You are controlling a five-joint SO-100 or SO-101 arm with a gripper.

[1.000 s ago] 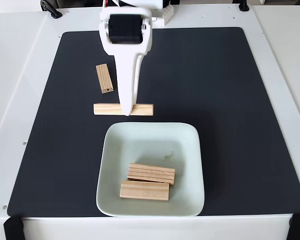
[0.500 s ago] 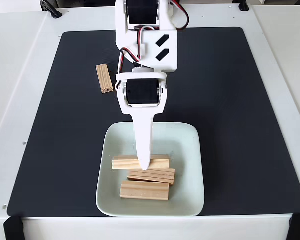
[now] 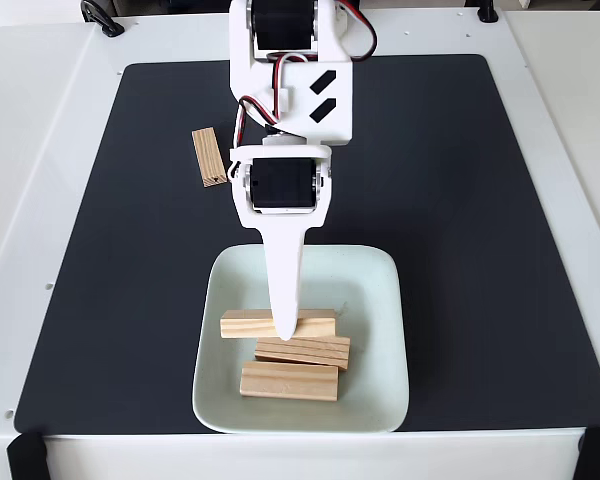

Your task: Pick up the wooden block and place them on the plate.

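While over the dish: the fixed view looks down on the scene.
Gripper (image 3: pixel 285 330): fingers closed around the top wooden block (image 3: pixel 248 324), held crosswise above the plate (image 3: pixel 380 300).
Arm (image 3: pixel 290 80): white, reaching down from the far edge, finger pointing down toward the camera.
Beneath the gripper: two more blocks (image 3: pixel 302 351) (image 3: pixel 289 381), just nearer the camera, inside the plate.
Far left of the gripper: a fourth block (image 3: pixel 209 156) on the black mat (image 3: pixel 460 200), well apart.

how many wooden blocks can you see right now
4: three over the plate, one at the gripper, one below it, one nearest; the fourth on the black mat.
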